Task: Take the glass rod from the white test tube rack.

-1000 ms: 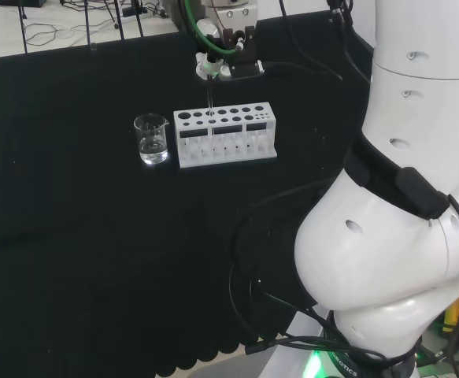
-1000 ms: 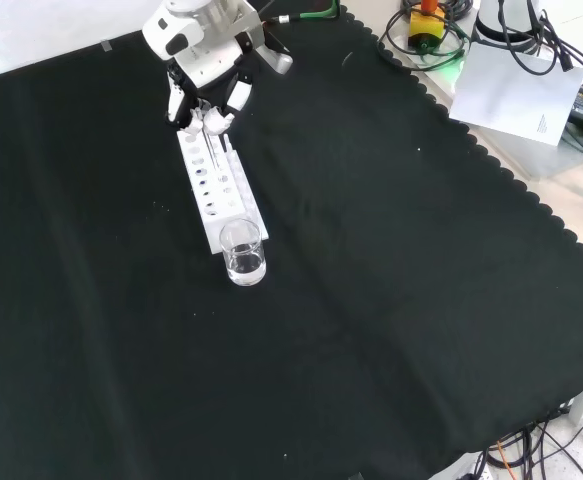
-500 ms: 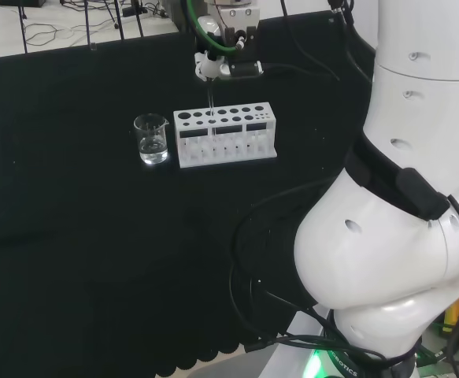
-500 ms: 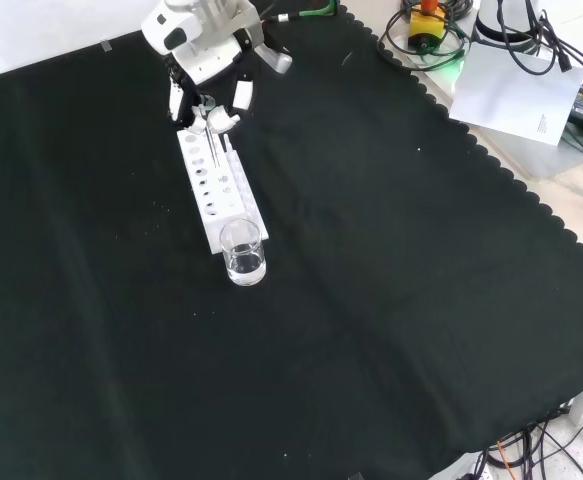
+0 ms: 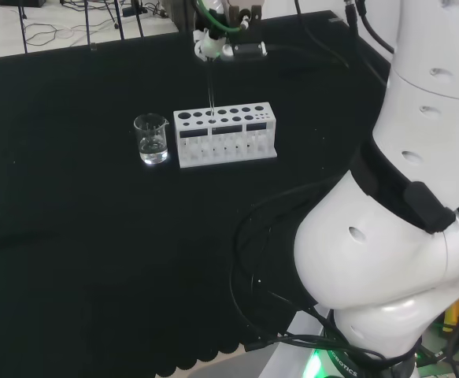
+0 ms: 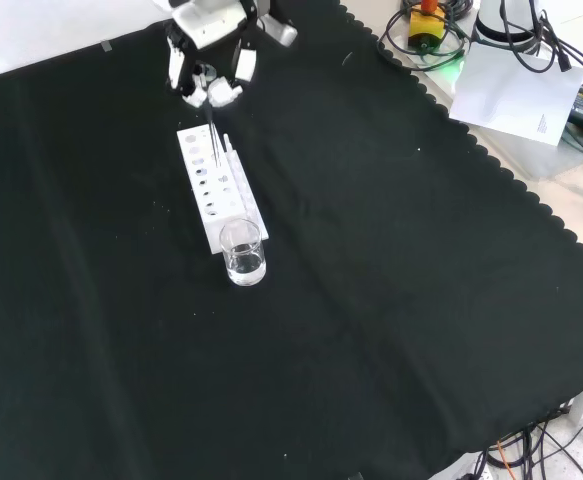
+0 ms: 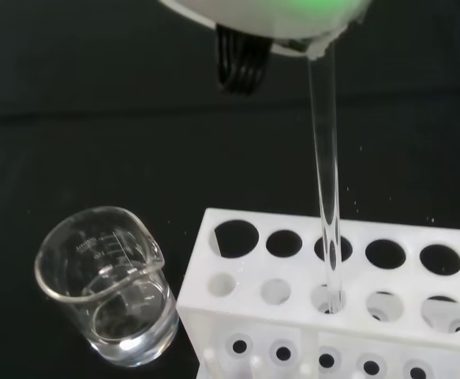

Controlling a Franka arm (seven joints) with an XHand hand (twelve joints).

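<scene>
Step in hand: the lift-out, by my reading. The robot hand [image 6: 209, 78] pinches the top end of the thin clear glass rod [image 7: 325, 170] and is raised above the white plastic test tube rack with round holes [image 5: 225, 134].
Robot hand state: fingers curled and closed on the rod's upper end, as the front view shows (the wrist view has a blurred white part of it near the rod's top).
Rod position: close to upright, its lower end still down inside a hole of the rack's front row, seen through the hole in the wrist view; not yet clear of the rack.
Rack position: on the black cloth of the counter [image 6: 391, 300], directly at 6 o'clock from the robot hand in the head view.
Neighbour: a small clear glass beaker with a little clear liquid [image 5: 151, 139], just beside the rack at its 9 o'clock in the head view.
Next move calls for: a straight rise until the tip leaves the hole; sideways drift could catch the rod on the rim.
</scene>
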